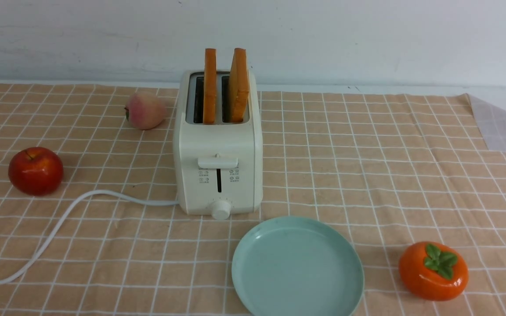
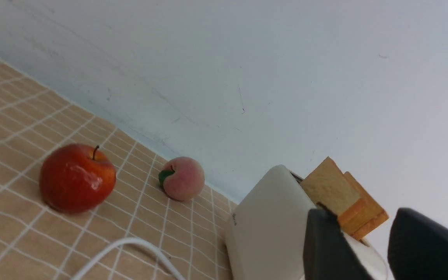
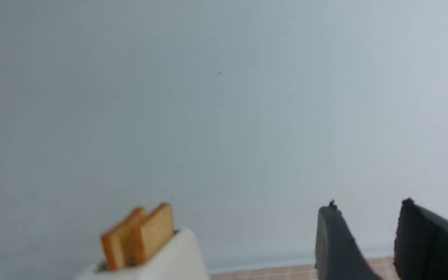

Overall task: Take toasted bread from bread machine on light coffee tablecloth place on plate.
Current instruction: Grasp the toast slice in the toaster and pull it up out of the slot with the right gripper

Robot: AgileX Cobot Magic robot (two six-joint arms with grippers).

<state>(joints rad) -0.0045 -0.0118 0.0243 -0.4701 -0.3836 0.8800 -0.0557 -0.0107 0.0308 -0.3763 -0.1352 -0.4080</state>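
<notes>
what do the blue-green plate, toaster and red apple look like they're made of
Round pale blue-green plate: likely plastic or melamine, smooth satin, soft highlights inside the rim. Cream-white boxy toaster: seems moulded plastic, matte, rounded edges. Glossy red apple: probably a plastic or wax replica, hard glare patches.

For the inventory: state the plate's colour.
Plain pale blue-green plate, clearest in the front view.

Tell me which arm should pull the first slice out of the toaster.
Left, probably. Its wrist view shows the open left claw close to the toast and toaster; from the right claw, also open, the toast looks smaller and farther off.
</notes>
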